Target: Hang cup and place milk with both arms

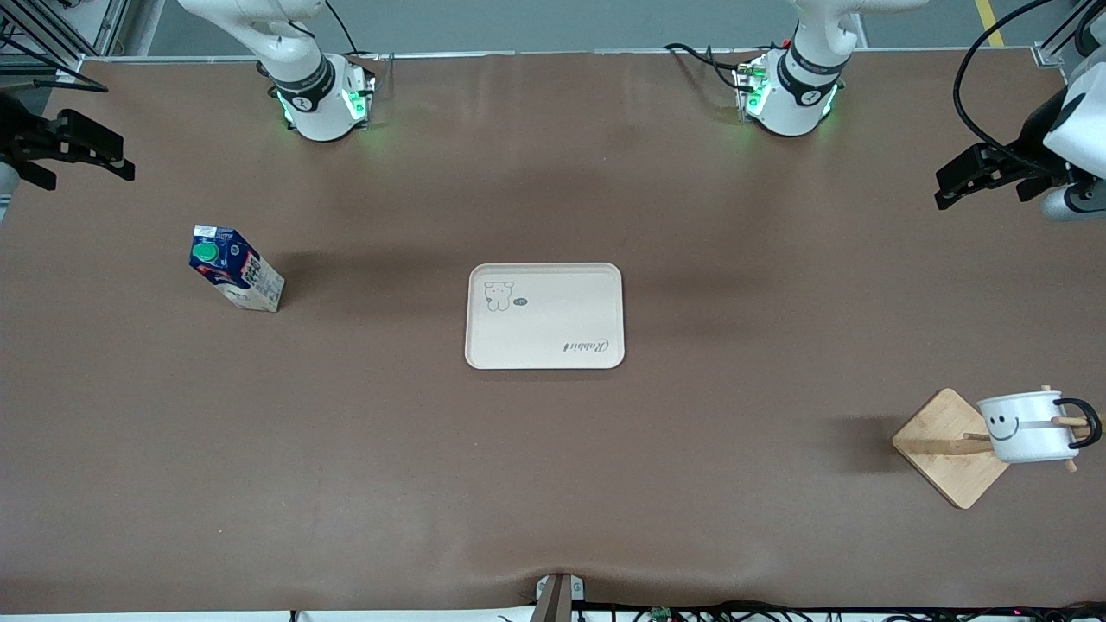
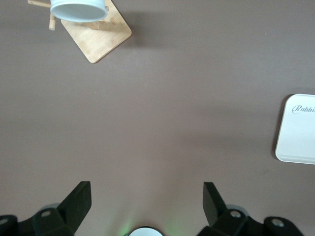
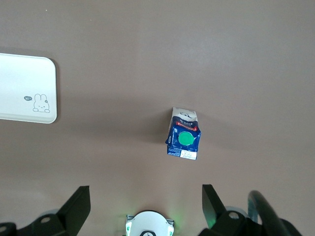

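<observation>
The cup, white with a black smiley, hangs by its black handle on a peg of the wooden rack toward the left arm's end of the table; it also shows in the left wrist view. The milk stands upright on the table toward the right arm's end and shows in the right wrist view. My left gripper is open and empty, raised over the table's edge at the left arm's end. My right gripper is open and empty, raised over the edge at the right arm's end.
A pale rectangular tray with a rabbit drawing lies in the middle of the brown table. It shows in both wrist views. The rack's base is nearer to the front camera than the tray.
</observation>
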